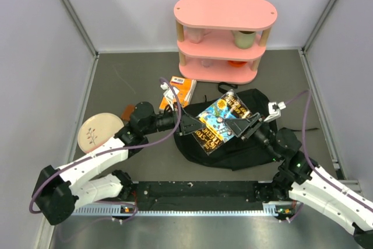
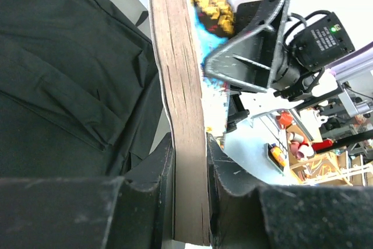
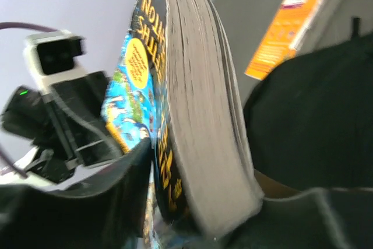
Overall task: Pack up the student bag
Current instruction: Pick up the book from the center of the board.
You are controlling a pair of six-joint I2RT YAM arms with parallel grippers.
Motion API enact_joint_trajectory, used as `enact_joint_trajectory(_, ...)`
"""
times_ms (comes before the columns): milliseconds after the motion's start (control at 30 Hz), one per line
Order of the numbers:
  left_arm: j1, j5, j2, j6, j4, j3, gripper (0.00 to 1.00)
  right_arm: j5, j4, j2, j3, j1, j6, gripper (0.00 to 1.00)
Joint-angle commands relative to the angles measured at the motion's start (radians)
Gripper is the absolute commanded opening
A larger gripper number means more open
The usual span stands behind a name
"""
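A thick paperback book (image 1: 221, 122) with a blue, black and yellow cover hangs tilted above the student bag (image 1: 256, 153), a floppy black backpack lying mid-table. My left gripper (image 1: 187, 126) is shut on the book's left edge. In the left wrist view both pads press its brown page block (image 2: 180, 115) at the gripper (image 2: 189, 161), with the bag (image 2: 70, 74) beneath. My right gripper (image 1: 243, 126) straddles the book's right edge. In the right wrist view the book (image 3: 198, 103) sits between the parted jaws of the gripper (image 3: 204, 202), with a gap on one side. The bag (image 3: 315, 126) lies behind.
A pink three-tier shelf (image 1: 224, 36) with cups stands at the back. An orange book (image 1: 183, 88) lies left of the bag, also in the right wrist view (image 3: 291, 27). A cream plate (image 1: 99, 130) sits at the left, with a small brown item (image 1: 128, 111) beside it.
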Motion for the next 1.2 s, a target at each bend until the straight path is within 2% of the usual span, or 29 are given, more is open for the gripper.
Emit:
enact_joint_trajectory(0, -0.003, 0.151, 0.016, -0.036, 0.142, -0.001, 0.0, -0.07, 0.211, -0.057, -0.003, -0.003, -0.05, 0.32)
enact_joint_trajectory(33, -0.002, 0.154, 0.018, -0.036, 0.137, 0.0, 0.0, -0.064, 0.224, -0.066, -0.011, -0.004, -0.046, 0.18)
enact_joint_trajectory(100, 0.003, 0.138, 0.025, -0.041, 0.127, -0.001, 0.03, -0.045, 0.218, -0.08, -0.012, -0.004, -0.037, 0.04)
enact_joint_trajectory(133, 0.003, 0.127, 0.029, -0.045, 0.118, -0.006, 0.19, -0.039, 0.216, -0.08, -0.012, -0.003, -0.021, 0.0)
enact_joint_trajectory(233, 0.003, 0.076, 0.029, -0.081, 0.14, -0.033, 0.42, 0.019, 0.221, -0.083, -0.04, -0.003, 0.063, 0.0)
enact_joint_trajectory(267, 0.003, 0.055, 0.027, -0.113, 0.153, -0.044, 0.56, 0.053, 0.272, -0.087, -0.061, -0.003, 0.089, 0.0)
enact_joint_trajectory(333, 0.003, -0.009, 0.007, -0.148, 0.195, -0.093, 0.62, 0.091, 0.335, -0.095, -0.119, -0.003, 0.162, 0.0)
enact_joint_trajectory(367, 0.004, -0.03, -0.001, -0.194, 0.258, -0.113, 0.71, 0.126, 0.389, -0.095, -0.138, -0.003, 0.183, 0.0)
enact_joint_trajectory(400, 0.003, -0.045, -0.01, -0.214, 0.29, -0.135, 0.75, 0.14, 0.412, -0.094, -0.15, -0.003, 0.192, 0.0)
enact_joint_trajectory(500, 0.001, -0.085, -0.021, -0.281, 0.406, -0.219, 0.79, 0.168, 0.449, -0.078, -0.161, -0.003, 0.204, 0.0)
enact_joint_trajectory(600, -0.006, -0.083, -0.005, -0.306, 0.461, -0.231, 0.81, 0.162, 0.513, -0.051, -0.164, -0.003, 0.224, 0.0)
enact_joint_trajectory(767, -0.017, -0.067, 0.059, -0.314, 0.51, -0.215, 0.81, 0.111, 0.679, 0.075, -0.201, -0.003, 0.293, 0.0)
enact_joint_trajectory(933, -0.017, -0.14, 0.05, -0.306, 0.522, -0.222, 0.81, 0.044, 0.779, 0.159, -0.218, -0.003, 0.351, 0.0)
enact_joint_trajectory(1033, -0.017, -0.166, 0.052, -0.306, 0.527, -0.222, 0.78, 0.048, 0.788, 0.164, -0.242, -0.003, 0.378, 0.0)
enact_joint_trajectory(1133, -0.016, -0.197, 0.048, -0.315, 0.533, -0.23, 0.73, 0.035, 0.722, 0.149, -0.232, -0.003, 0.385, 0.0)
enact_joint_trajectory(1167, -0.017, -0.2, 0.047, -0.32, 0.536, -0.233, 0.65, 0.03, 0.689, 0.146, -0.229, -0.003, 0.385, 0.0)
